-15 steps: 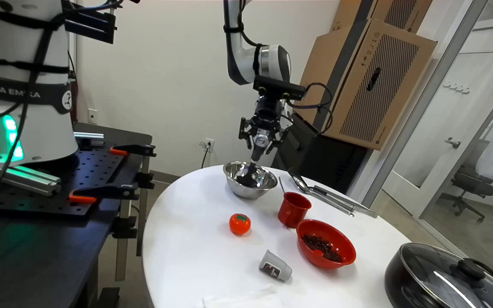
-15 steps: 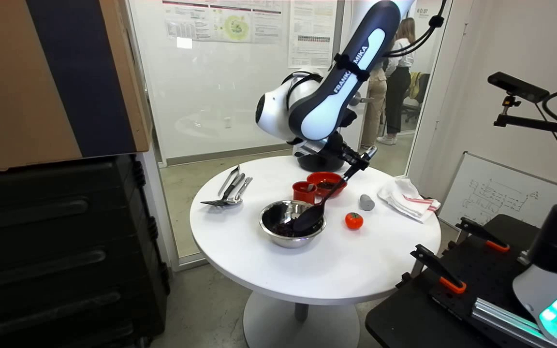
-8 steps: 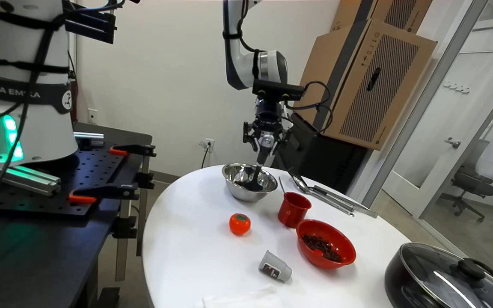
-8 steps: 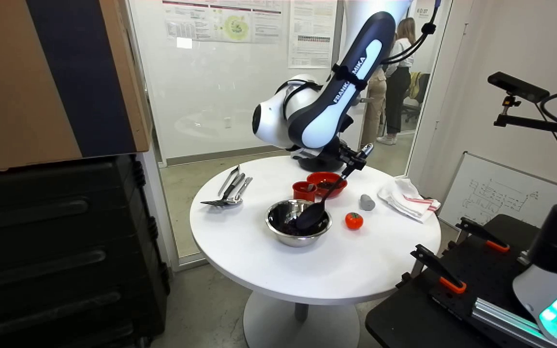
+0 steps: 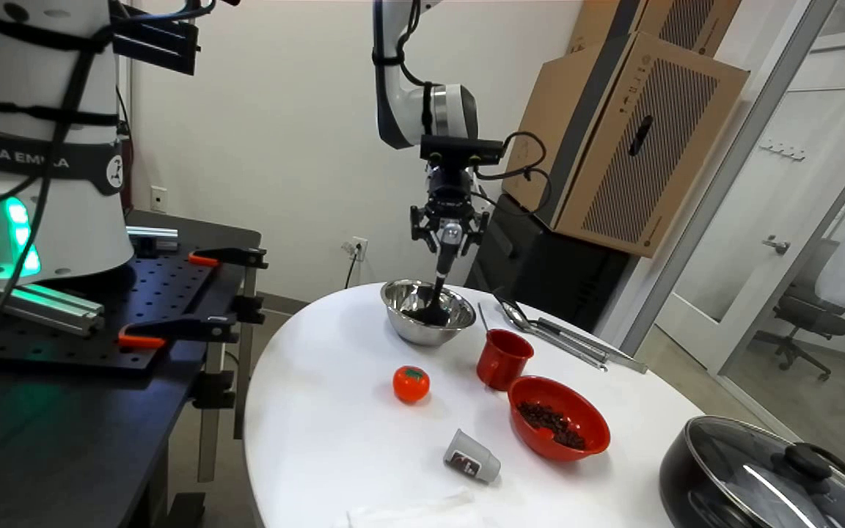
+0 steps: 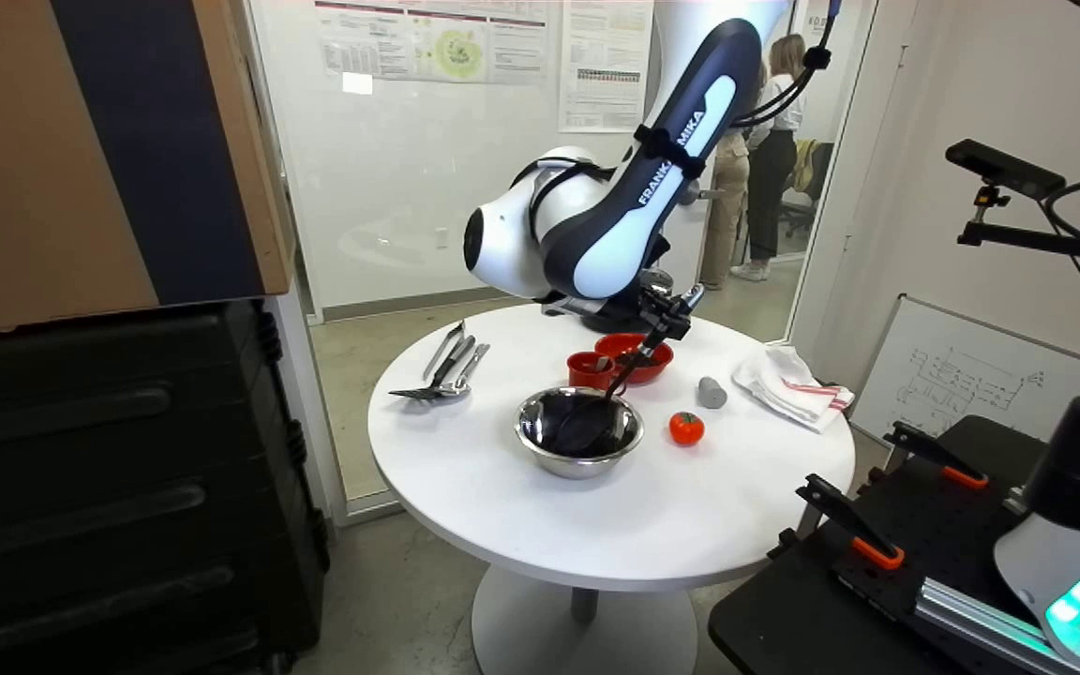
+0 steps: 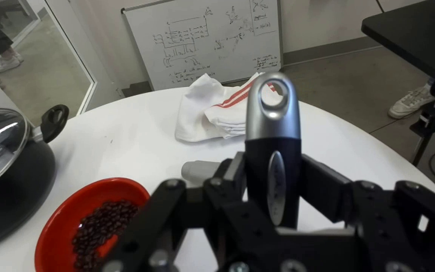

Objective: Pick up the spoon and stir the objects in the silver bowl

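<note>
Spoon (image 7: 274,151) up, spoon in the silver bowl (image 6: 570,467): the pick-up is done, and by the look of it the stir is being made! Its dark handle is pinched by the gripper (image 7: 273,179), the fingers (image 7: 323,185) drawn in from both sides as far as its thickness allows. In an exterior view the shaft is led over the rim at about one o'clock, the dark head set low inside; whether anything is being turned over cannot be told in that dark hollow. More stirring is presumably left to be done. And against a second ago? The gripper has been carried towards nine o'clock, the head has been swept from the three o'clock side to the middle, and the bowl itself has been nudged slightly towards three. The tomato (image 6: 686,429), at three o'clock, has not been shifted.
</note>
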